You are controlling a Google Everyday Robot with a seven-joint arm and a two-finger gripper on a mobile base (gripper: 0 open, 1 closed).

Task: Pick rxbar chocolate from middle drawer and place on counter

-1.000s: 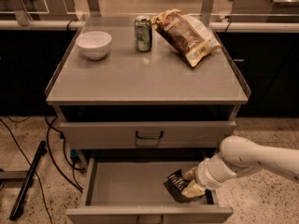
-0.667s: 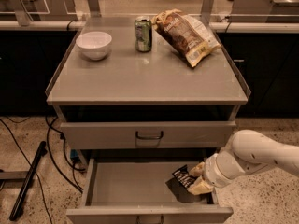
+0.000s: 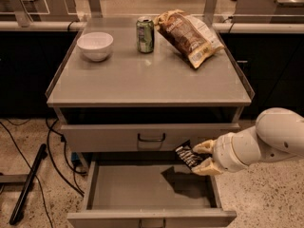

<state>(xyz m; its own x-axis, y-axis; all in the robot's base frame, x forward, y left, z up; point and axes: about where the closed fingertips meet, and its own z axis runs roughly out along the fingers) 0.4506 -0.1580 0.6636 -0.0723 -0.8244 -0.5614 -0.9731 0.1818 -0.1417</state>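
Camera view: claw (image 3: 197,158) clamped on rxbar (image 3: 186,155), held well above the open drawer (image 3: 137,190) floor toward its 2 o'clock corner, so the pick looks done; placing on worktop (image 3: 142,82) is left.

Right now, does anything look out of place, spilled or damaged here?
Nothing is spilled or damaged. The chip bag lies askew at the back right of the counter. The tool, above the open middle drawer, holds the rxbar chocolate tilted in the air.
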